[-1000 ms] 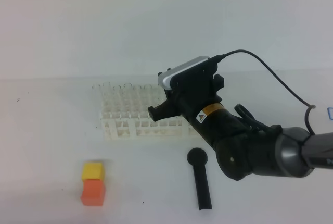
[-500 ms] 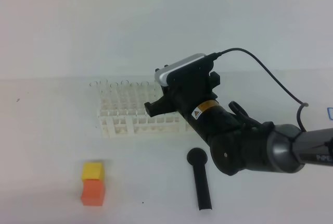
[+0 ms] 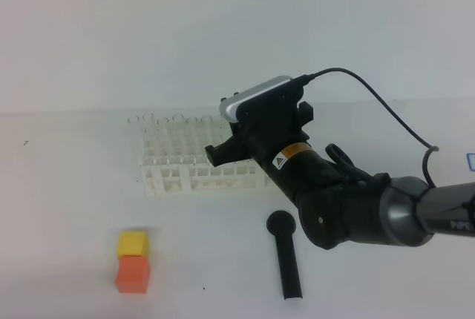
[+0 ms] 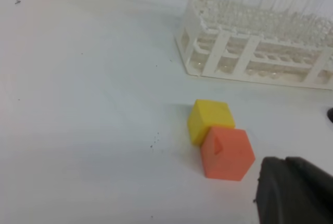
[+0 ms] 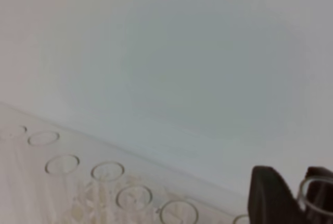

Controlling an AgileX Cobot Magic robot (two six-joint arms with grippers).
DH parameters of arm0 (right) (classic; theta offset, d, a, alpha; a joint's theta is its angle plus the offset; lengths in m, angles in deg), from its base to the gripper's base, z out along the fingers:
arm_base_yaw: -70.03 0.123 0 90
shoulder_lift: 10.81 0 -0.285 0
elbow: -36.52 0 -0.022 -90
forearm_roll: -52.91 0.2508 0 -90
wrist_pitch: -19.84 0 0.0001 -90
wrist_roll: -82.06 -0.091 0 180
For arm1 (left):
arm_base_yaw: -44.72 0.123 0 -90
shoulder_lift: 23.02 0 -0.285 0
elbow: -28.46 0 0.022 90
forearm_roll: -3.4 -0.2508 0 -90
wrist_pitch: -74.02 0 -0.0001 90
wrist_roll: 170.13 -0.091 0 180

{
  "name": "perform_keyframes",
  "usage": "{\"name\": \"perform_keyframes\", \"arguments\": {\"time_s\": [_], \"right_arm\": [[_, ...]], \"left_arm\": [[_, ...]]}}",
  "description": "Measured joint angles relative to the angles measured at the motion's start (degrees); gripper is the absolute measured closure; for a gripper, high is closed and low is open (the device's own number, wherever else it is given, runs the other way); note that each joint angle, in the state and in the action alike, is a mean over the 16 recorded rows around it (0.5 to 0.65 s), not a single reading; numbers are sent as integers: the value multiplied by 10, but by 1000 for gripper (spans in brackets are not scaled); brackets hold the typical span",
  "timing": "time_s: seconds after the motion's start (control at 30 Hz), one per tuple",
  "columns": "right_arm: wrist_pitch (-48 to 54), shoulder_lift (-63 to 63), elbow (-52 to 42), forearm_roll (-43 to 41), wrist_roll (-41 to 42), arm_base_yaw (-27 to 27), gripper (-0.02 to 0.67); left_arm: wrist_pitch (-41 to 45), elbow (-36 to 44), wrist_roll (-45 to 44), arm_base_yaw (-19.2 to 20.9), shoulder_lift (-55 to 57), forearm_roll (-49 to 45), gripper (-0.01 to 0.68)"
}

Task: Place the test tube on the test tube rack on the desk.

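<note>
The white test tube rack [image 3: 185, 163] stands on the desk [image 3: 67, 185] with several clear tubes upright in it. My right gripper [image 3: 220, 153] hovers over the rack's right end. In the right wrist view, a black finger [image 5: 268, 195] sits beside the round glass rim of the test tube [image 5: 312, 180], so the right gripper [image 5: 296, 198] is shut on it. Other tube rims [image 5: 106, 171] show below and to the left. Only a black piece of my left gripper [image 4: 296, 190] shows at the lower right of the left wrist view, near the blocks. The rack [image 4: 250, 52] lies beyond them.
A black round-headed stick [image 3: 286, 256] lies on the desk in front of the rack's right end, under my right arm. A yellow block [image 3: 133, 243] and an orange block [image 3: 133, 273] sit touching at the front left, also seen as yellow [image 4: 209, 120] and orange [image 4: 226, 152].
My right gripper has shifted a little left and up over the rack's right end, then almost stopped. The blocks and stick have not moved, but the rack has shifted slightly left and back.
</note>
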Motion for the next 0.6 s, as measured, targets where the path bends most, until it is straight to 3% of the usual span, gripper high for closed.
{"name": "perform_keyframes", "arguments": {"time_s": [0.6], "right_arm": [[1, -2, 7, 8, 3, 0, 474]], "left_arm": [[-1, 12, 0, 0, 0, 0, 674]]}}
